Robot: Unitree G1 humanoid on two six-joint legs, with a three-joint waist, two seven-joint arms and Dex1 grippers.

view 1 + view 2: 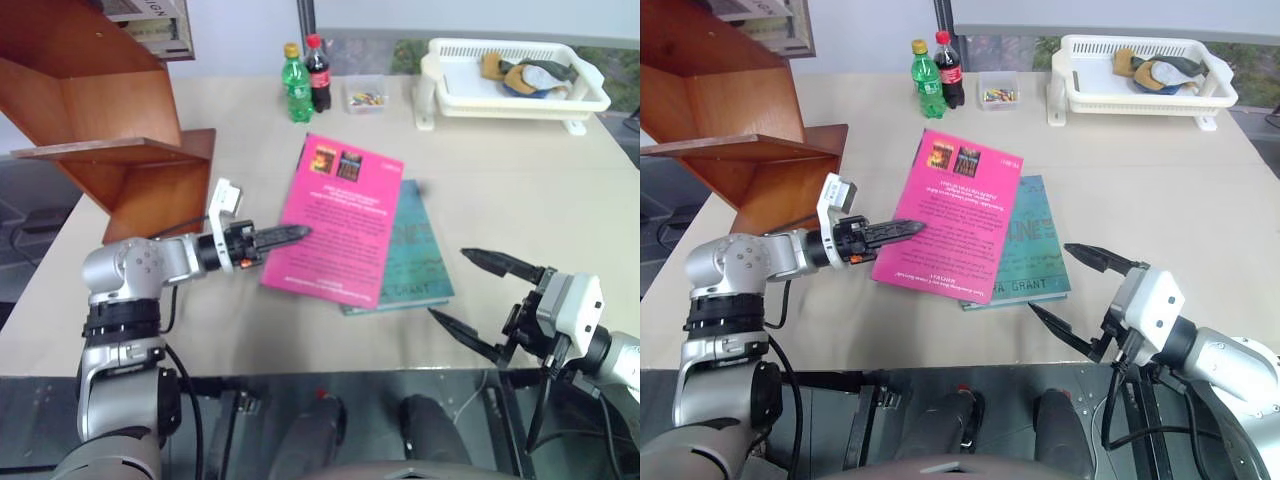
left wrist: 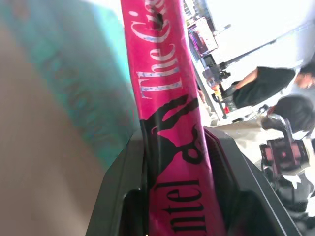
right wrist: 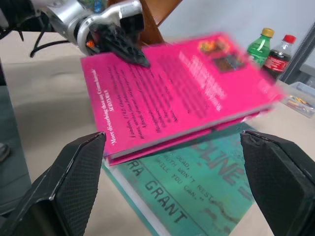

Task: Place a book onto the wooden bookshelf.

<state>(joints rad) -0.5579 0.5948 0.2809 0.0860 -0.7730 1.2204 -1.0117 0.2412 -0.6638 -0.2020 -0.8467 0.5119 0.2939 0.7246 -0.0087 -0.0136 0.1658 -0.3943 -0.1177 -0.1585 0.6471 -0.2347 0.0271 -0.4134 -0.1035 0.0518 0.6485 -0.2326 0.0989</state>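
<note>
Left tool (image 1: pixel 290 236) clamps the pink book (image 1: pixel 340 220); right tool (image 1: pixel 475 295) gapes empty.

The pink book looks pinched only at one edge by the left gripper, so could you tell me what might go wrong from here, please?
1. The left gripper clamps the pink book at its spine edge alone; the far side may sag or slip out.
2. The book partly overlaps the teal book and could drag it.
3. The wooden bookshelf has slanted panels, so the book could clip one or slide off a ledge.
</note>
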